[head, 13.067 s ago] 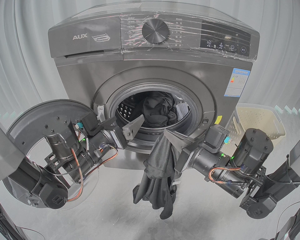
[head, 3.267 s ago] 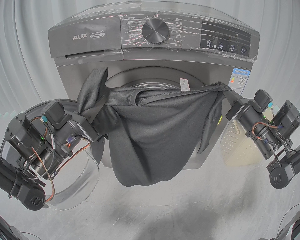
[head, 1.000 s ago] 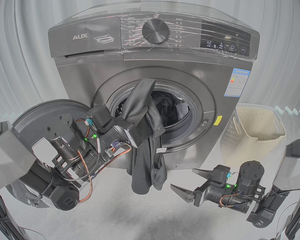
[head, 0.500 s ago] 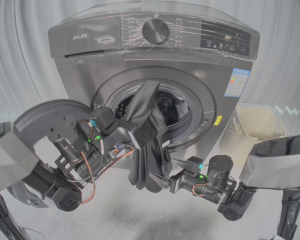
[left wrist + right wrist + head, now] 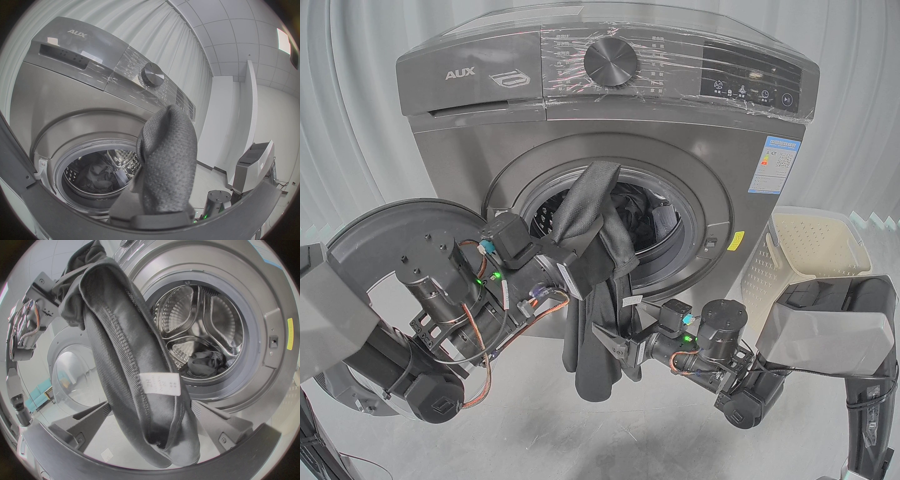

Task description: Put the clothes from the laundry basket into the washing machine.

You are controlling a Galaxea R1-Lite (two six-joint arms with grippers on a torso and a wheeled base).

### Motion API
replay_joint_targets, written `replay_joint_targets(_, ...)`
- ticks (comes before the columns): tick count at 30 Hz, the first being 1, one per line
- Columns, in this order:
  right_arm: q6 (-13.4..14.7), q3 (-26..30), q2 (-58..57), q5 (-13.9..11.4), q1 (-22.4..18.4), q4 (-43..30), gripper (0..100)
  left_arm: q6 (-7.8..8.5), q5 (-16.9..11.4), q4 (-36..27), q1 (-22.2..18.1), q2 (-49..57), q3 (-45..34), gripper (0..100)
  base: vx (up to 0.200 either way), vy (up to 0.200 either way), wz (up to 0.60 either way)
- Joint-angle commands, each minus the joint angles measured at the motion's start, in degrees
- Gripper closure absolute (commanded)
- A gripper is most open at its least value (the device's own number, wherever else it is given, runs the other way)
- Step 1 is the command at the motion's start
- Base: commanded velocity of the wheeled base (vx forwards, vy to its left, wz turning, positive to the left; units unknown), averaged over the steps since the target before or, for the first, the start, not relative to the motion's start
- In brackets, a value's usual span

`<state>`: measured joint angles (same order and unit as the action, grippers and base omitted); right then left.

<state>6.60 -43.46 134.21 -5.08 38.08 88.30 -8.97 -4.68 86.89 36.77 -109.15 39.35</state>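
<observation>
The left tool (image 5: 589, 255) is pinching the dark garment (image 5: 594, 206) up at the mouth of the washing machine (image 5: 675, 156), with the garment's tail dangling outside, below the opening. It is looking soft, light and limp (a fine knit, probably slippery), so I am judging the hanging bunch the best hold. The right tool (image 5: 154, 421) is gaping wide around that bunch.
</observation>
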Motion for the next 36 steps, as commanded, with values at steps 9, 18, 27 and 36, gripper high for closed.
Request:
replay_joint_targets(9,-1.3,-7.5,6.8,-1.2,0.2,-0.5,0,0.62,-0.1,0.0,0.1,0.3,0.0,100,0.0,0.0,0.0)
replay_joint_targets(18,-0.9,-12.4,9.9,2.0,0.8,0.0,0,0.53,0.5,0.4,0.1,0.5,-0.1,100,0.0,0.0,0.0)
replay_joint_targets(27,-0.1,-10.8,7.1,4.8,-2.5,0.0,100,0.01,2.5,1.0,-1.7,0.3,-1.9,100,0.0,0.0,0.0)
replay_joint_targets(36,0.5,-6.1,-1.3,5.0,-4.5,0.1,100,0.45,2.7,1.3,-1.9,-0.7,-12.2,100,0.0,0.0,0.0)
